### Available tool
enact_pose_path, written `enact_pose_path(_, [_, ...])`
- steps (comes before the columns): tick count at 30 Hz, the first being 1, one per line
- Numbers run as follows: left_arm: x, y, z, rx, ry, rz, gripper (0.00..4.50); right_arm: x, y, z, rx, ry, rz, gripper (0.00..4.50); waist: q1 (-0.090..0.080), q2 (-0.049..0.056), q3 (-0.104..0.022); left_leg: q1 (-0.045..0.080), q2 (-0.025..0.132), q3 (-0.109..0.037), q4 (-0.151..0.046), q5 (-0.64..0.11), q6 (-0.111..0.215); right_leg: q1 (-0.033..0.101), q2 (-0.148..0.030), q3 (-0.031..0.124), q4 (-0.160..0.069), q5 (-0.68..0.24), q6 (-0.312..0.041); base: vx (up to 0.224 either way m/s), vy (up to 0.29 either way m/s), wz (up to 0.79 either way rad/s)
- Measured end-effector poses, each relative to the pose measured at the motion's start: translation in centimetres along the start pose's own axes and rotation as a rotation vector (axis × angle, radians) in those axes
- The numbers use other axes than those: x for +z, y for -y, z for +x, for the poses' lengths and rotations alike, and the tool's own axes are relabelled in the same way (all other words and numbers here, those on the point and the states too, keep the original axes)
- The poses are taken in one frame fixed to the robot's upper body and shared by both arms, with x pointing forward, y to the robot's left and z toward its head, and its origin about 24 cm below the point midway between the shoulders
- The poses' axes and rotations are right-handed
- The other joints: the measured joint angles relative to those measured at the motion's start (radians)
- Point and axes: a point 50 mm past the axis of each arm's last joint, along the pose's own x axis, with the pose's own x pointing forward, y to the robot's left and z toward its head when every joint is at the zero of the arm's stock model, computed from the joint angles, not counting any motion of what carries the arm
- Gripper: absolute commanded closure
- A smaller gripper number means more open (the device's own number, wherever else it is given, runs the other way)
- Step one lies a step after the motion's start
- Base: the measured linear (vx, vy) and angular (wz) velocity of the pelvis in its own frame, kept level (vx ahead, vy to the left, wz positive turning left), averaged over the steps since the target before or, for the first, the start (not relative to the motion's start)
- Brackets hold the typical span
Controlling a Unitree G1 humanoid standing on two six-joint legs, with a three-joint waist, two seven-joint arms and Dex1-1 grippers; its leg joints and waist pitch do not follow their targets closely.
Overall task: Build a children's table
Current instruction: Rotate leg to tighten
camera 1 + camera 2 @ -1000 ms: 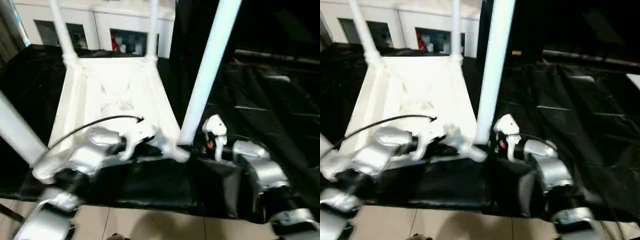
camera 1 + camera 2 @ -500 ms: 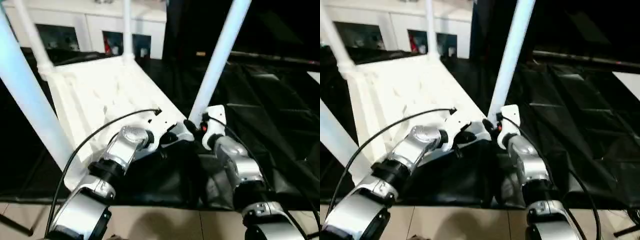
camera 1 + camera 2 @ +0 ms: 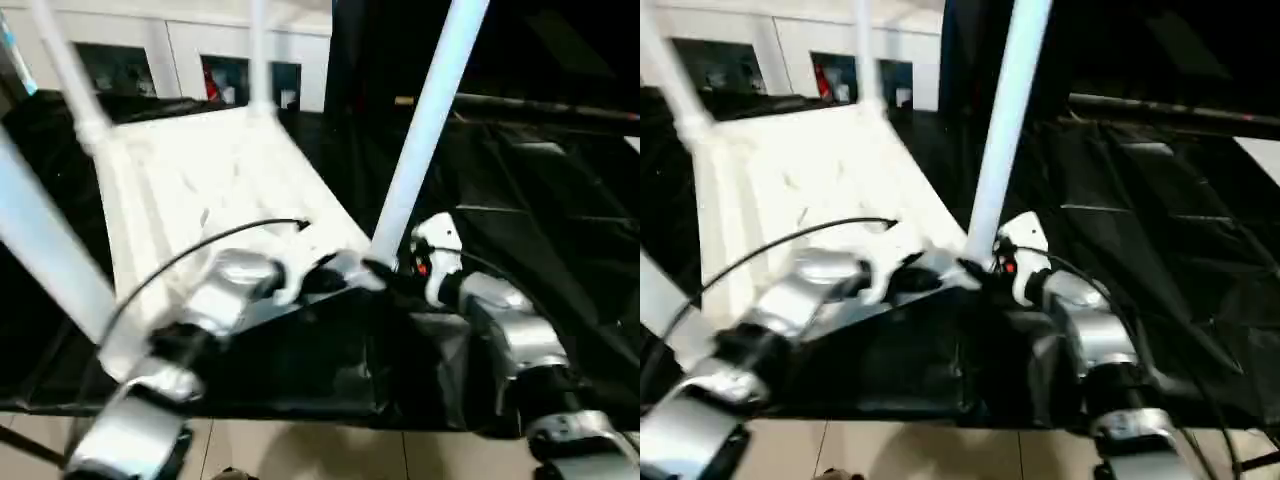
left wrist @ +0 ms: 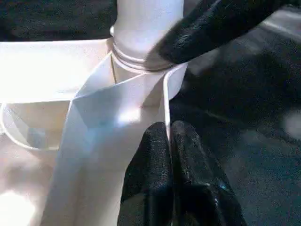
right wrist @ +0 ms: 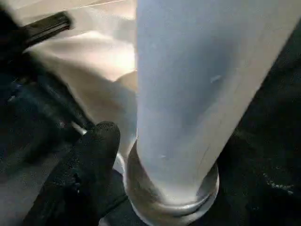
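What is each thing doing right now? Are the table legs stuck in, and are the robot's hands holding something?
tabletop: upside down on the black cloth, ribs facing up.
near right leg: standing in its corner socket.
two far legs: standing in the far corners.
near left leg: standing up, its base hidden.
left gripper: fingers pinched on the tabletop's edge.
right gripper: finger against the near right leg's base.

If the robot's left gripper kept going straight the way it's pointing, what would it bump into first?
Probably the white leg where it plugs into the tabletop corner socket. The left gripper points at it along the tabletop's rim; depth is hard to judge.
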Motion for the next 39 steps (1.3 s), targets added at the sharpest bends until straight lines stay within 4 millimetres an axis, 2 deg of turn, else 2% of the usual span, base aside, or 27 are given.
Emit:
enact_pose_path(5, [-0.8,0.9,-1.6,-0.126,-0.005,-0.014,4.5,0.1,-0.7,-0.7,0.149,0.007,0.0,1.23,0.011,0.0,0.001,0.0,0.0,0.002,0.0,-0.001,-0.001,0.0,0.0,0.001,0.0,-0.001,-0.002,0.0,0.0,0.0])
enact_pose_path(12, [-1.1,1.2,-2.1,-0.157,-0.016,-0.018,4.5,0.0,-1.1,-1.3,0.262,0.001,0.032,1.85,0.01,-0.001,0.001,0.0,0.0,0.003,0.002,-0.001,-0.001,0.0,-0.001,0.003,0.001,-0.001,-0.003,0.0,0.0,0.0])
enact_pose_path(16, [-1.2,1.2,-2.2,-0.16,-0.017,-0.023,4.5,0.2,-1.1,-1.7,0.289,-0.006,0.034,2.05,0.009,-0.002,0.001,0.001,0.0,0.003,0.002,-0.001,-0.001,0.0,-0.001,0.002,0.001,-0.001,-0.003,0.0,0.0,0.0])
enact_pose_path(19, [-1.2,1.2,-2.3,-0.159,-0.019,-0.03,4.5,0.1,-1.1,-1.7,0.293,-0.005,0.034,2.4,0.01,-0.002,0.001,0.0,0.0,0.003,0.002,-0.001,-0.001,0.0,-0.001,0.002,0.002,-0.001,-0.003,0.0,0.0,0.0])
enact_pose_path(22, [-1.2,1.2,-2.2,-0.15,-0.02,-0.031,4.5,0.1,-1.1,-1.6,0.278,-0.005,0.034,2.46,0.009,-0.002,0.001,0.001,0.0,0.003,0.002,-0.001,-0.001,0.0,-0.001,0.002,0.002,-0.001,-0.003,0.0,0.0,0.0])
enact_pose_path(29, [-0.6,0.5,-0.5,-0.019,-0.009,-0.034,4.5,-0.5,-0.4,-0.5,0.065,0.028,0.094,2.54,0.0,-0.004,0.0,0.006,0.0,0.002,0.01,-0.001,-0.001,0.004,-0.001,0.004,0.006,-0.003,0.001,0.0,0.0,0.0])
enact_pose_path(33, [0.0,0.0,1.1,0.086,-0.008,-0.049,4.5,-0.6,0.0,0.8,-0.123,0.046,0.146,2.56,-0.015,-0.004,0.001,0.007,0.0,0.0,0.012,-0.001,-0.001,0.003,-0.001,0.003,0.003,-0.004,0.002,0.0,0.0,0.0])
enact_pose_path(39, [1.1,-0.5,3.3,0.23,-0.013,-0.09,4.5,-0.2,0.3,3.3,-0.404,0.076,0.259,2.57,-0.021,-0.005,0.001,0.007,-0.001,-0.002,0.013,-0.001,-0.001,0.002,-0.001,0.003,-0.004,-0.004,0.002,0.0,0.0,0.0])
